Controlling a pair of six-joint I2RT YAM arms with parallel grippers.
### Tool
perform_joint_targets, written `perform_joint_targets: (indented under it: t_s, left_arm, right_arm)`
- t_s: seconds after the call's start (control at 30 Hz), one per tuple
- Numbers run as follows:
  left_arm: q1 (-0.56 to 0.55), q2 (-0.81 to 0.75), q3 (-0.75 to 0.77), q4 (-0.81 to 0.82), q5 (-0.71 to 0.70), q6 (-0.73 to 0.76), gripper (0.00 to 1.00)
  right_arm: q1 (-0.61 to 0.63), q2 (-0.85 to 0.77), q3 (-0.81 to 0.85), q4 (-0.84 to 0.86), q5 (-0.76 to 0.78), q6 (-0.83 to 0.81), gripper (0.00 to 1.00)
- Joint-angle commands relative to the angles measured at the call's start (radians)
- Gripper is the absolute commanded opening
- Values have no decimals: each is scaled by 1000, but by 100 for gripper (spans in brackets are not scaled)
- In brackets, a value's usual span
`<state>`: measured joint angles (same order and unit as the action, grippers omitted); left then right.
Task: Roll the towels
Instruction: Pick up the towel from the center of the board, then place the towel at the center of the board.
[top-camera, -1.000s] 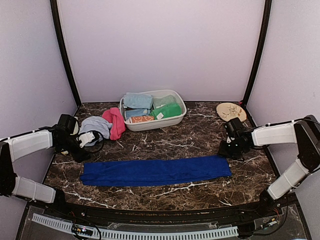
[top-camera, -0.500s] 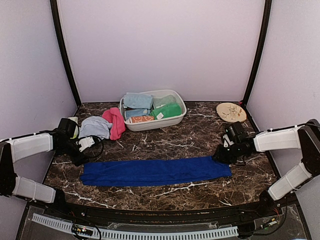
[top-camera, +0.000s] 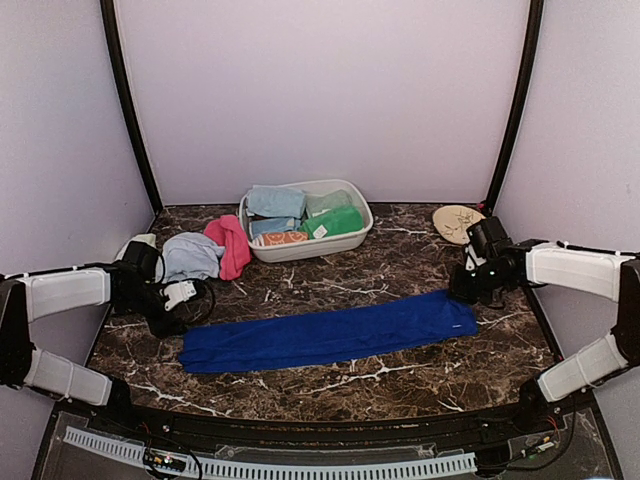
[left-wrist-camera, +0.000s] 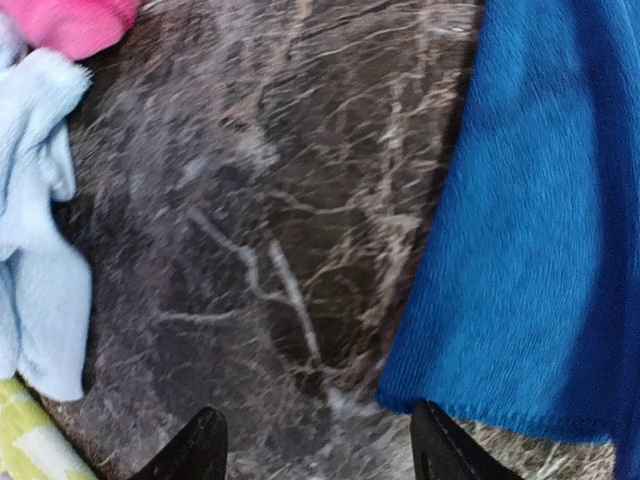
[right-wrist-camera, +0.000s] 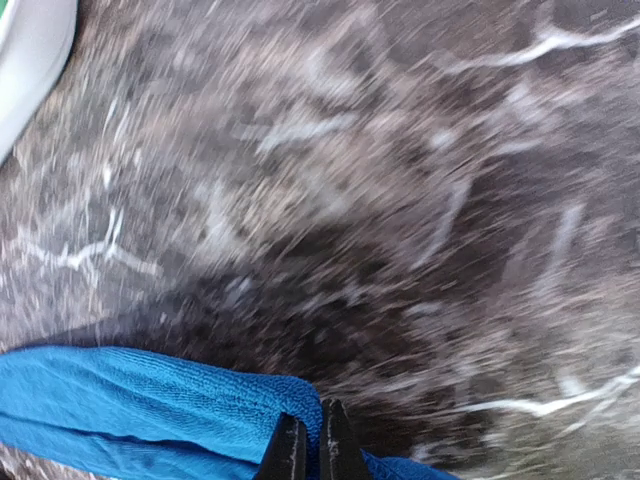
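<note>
- Your right gripper (right-wrist-camera: 305, 448) has dragged the royal blue towel (top-camera: 325, 335) rightward and askew, pinched shut on its end.
- Your left gripper (left-wrist-camera: 315, 450) hangs open beside the other end; straighten the towel, then begin rolling.

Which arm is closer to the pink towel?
Left. The left end effector lies a short way from the pink towel; the right end effector is far across, pinching the royal blue towel's end.
</note>
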<state>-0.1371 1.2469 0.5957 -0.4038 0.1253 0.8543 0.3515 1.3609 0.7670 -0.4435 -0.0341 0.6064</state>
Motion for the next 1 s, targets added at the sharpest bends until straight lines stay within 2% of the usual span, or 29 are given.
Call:
perform_joint_targets:
  t_s: [0.0,0.2,0.33,0.5,0.67,0.8,0.97]
  left_arm:
    - [-91,45,0,-38,60,-29,65]
    - [-213,128,45,-21,108,-83,64]
    - [-227,165,116,-56,129,-134,62]
    - [-150,115,148,-94,181,-116,61]
    - [-5,51,130,-118,216,-60,61]
    - [81,2,81,-107,224,-23,61]
    - [126,-15,54,-85,238,-12,61]
  right_arm:
    - [-112,-54,41,-100,65,-65,0]
    - [-188,-63,79,-154,116,-117,0]
    - [-165,-97,123,-156,2,-80,0]
    - [19,-112,218,-111,-131,69,0]
    - [254,-29,267,33,-188,227,0]
    - [424,107,328,184,-202,340,0]
    - [577,379,568,242,-227,370,0]
